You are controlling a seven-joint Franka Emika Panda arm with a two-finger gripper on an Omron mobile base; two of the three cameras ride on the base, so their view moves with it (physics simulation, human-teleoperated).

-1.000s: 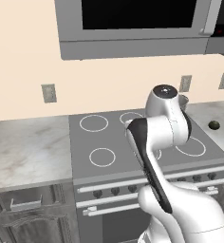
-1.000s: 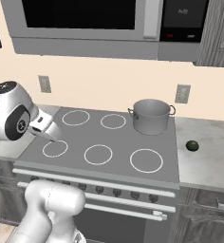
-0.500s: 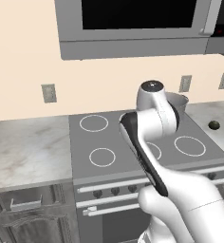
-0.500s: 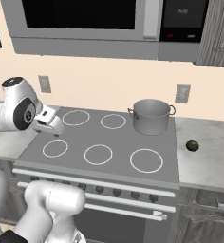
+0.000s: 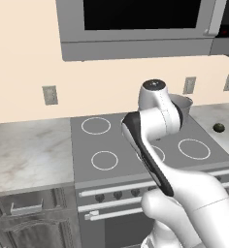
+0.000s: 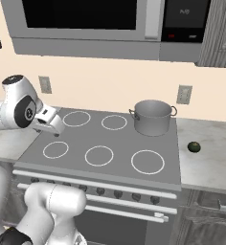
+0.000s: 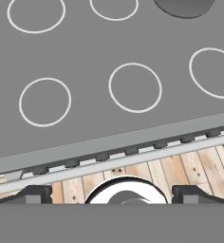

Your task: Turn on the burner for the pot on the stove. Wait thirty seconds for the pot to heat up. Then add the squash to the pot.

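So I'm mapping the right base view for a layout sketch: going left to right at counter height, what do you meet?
Gripper over the stove's left edge → pot on the back right burner → squash on the counter.

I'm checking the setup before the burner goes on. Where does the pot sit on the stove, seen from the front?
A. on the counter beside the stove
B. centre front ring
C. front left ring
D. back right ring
D: in the right base view the pot stands at the back right corner of the stove, with the front rings bare.
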